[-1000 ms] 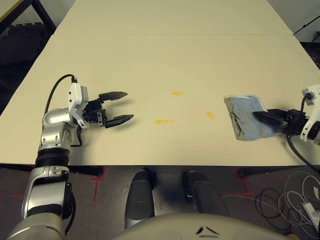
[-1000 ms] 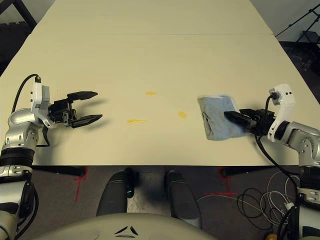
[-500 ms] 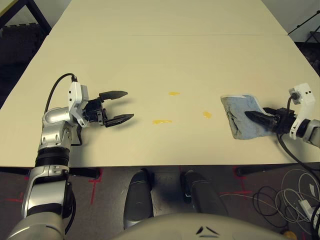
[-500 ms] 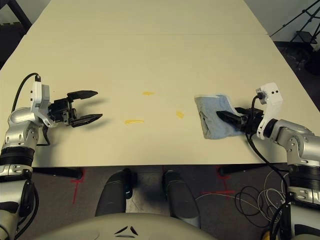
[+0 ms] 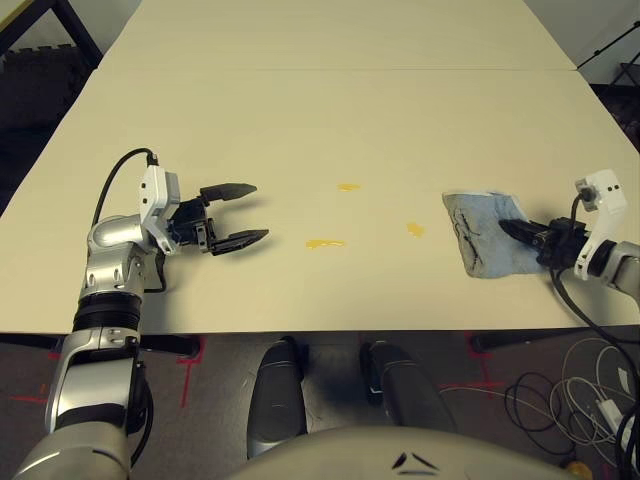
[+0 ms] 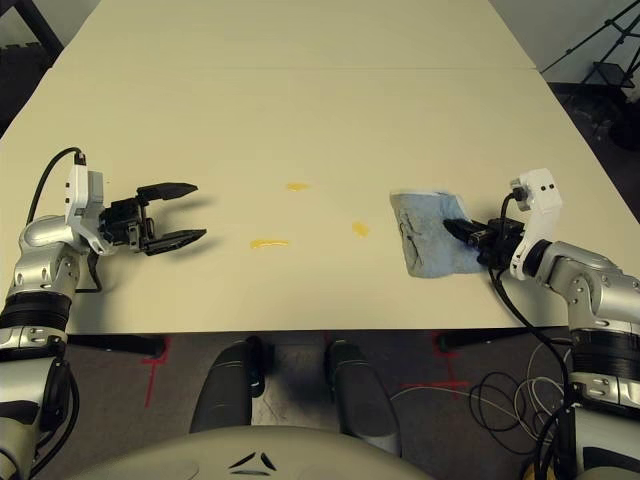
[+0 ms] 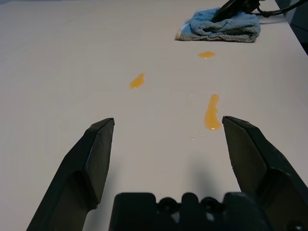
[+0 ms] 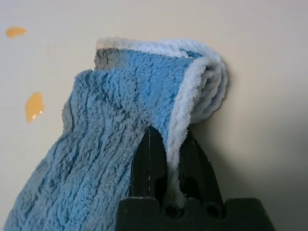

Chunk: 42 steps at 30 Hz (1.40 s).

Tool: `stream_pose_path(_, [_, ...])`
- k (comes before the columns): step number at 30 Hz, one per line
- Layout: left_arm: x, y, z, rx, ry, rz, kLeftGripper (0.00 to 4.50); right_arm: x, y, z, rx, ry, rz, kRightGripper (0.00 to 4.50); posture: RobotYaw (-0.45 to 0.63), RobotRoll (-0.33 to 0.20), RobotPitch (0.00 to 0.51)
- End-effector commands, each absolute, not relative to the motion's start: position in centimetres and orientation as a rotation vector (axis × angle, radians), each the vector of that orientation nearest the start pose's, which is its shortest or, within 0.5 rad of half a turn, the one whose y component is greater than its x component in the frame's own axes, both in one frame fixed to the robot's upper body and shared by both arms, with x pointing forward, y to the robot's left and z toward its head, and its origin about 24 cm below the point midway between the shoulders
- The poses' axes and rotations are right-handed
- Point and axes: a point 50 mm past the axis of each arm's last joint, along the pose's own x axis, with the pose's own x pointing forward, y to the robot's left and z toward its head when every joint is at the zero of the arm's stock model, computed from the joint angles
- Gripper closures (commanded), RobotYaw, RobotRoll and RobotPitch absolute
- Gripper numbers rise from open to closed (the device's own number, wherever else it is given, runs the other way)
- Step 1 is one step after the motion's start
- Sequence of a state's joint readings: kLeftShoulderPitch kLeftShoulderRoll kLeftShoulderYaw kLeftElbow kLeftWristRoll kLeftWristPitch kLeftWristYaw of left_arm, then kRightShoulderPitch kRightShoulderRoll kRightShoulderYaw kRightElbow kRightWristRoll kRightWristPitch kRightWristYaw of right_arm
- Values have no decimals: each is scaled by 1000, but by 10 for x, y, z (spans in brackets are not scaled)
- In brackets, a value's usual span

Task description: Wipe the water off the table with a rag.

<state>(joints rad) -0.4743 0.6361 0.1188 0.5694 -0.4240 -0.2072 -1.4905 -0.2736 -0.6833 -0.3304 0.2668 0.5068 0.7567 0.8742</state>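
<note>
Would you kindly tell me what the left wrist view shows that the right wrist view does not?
Left wrist view alone: the left pincer, its fingers wide apart over bare table, and a third, long amber streak of water close ahead of it. Right wrist view alone: the right pincer seen close up, shut on the rag's whitish edge, with the terry fold bunched beyond the fingertips. Shared: the blue rag lying on the pale table, the right pincer at it, and two small amber spots beside it.

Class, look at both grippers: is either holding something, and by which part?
The right gripper is shut on the rag, pinching its whitish edge. The left gripper is open, holding nothing.
</note>
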Motion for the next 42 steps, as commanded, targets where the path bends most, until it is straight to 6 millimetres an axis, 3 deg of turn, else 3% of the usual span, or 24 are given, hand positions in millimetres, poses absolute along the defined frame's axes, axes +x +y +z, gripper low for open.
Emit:
stream_pose_path(1, [291,260,118,283,-58,-1216,0,278,-307,109,352,344,487,4484,57,0,187])
stream_pose_path(6, [291,264,120,297,-58,-1199,0,299,-298,144,399,174,509,4484,71,0,182])
stream_pose_path(11, [290,269,124,315,-58,-1182,0,313,-283,153,406,156,520,4484,107,0,188])
stream_pose_path(18, [284,274,124,320,-64,-1154,0,324,-249,127,395,335,580,4484,145,0,196])
stream_pose_path(22, [279,275,121,321,-60,-1150,0,318,-237,102,363,479,620,4484,161,0,197])
stream_pose_path(27, [276,274,118,320,-57,-1146,0,308,-221,85,365,564,703,4484,172,0,199])
stream_pose_path(42, [278,271,119,323,-53,-1157,0,267,-164,73,463,655,974,4484,154,0,206])
